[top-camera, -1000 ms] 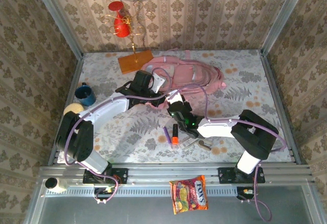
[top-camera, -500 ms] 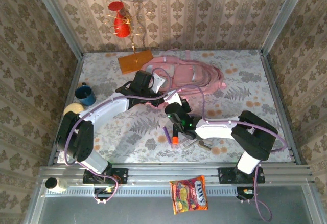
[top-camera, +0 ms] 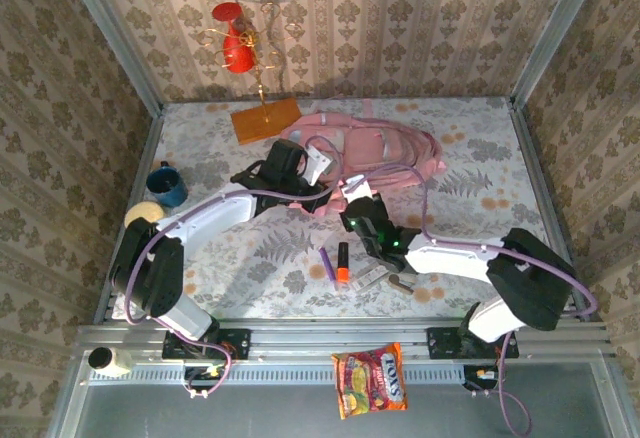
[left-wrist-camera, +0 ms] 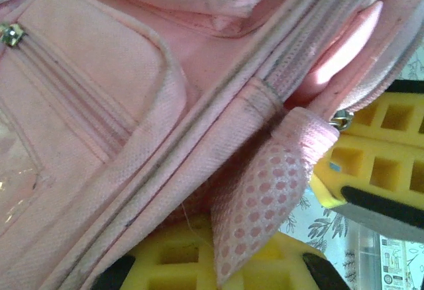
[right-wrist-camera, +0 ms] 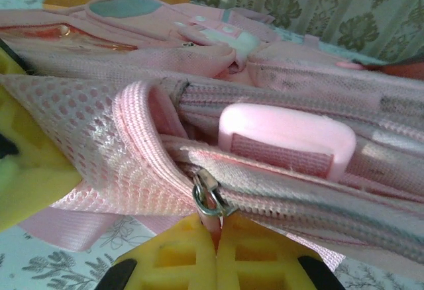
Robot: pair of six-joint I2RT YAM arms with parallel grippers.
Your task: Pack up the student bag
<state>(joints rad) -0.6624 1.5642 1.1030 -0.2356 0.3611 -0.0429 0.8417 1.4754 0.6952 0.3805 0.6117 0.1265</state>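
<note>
Obs.: student bag (top-camera: 385,143), a large soft pink fabric backpack, lies flat toward 12 o'clock of the table, just short of the far wall. Both arms reach to its 7 o'clock corner.

Left gripper (left-wrist-camera: 218,270): yellow ribbed fingers closed on the pink mesh tab (left-wrist-camera: 265,197) sewn at the end of the main zip. The tab runs down between the pads and looks taut.

Right gripper (right-wrist-camera: 215,237): yellow fingers pressed together with the small metal zip pull (right-wrist-camera: 209,200) pinched between their tips. The slider sits at the tab end of the track. At 1 o'clock of the pull, a pale pink rubbery lozenge-shaped tag (right-wrist-camera: 285,138) lies on the zip seam.

The zip teeth look closed along the run seen from the right wrist. The left wrist view shows a bright gap at 1 o'clock, but I cannot tell if it is an opening.

Loose items, an orange marker pen (top-camera: 342,263) and a thin purple pen (top-camera: 326,263), lie at 6 o'clock of the bag, apart from it.

Judgement: the step is opening the main compartment, early in the task, with nothing seen inside.

Next move: the left holds the tab as an anchor while the right draws the pull along the track toward 2 o'clock, following the seam's curve. Risks are the pull slipping out or the soft bag dragging.
</note>
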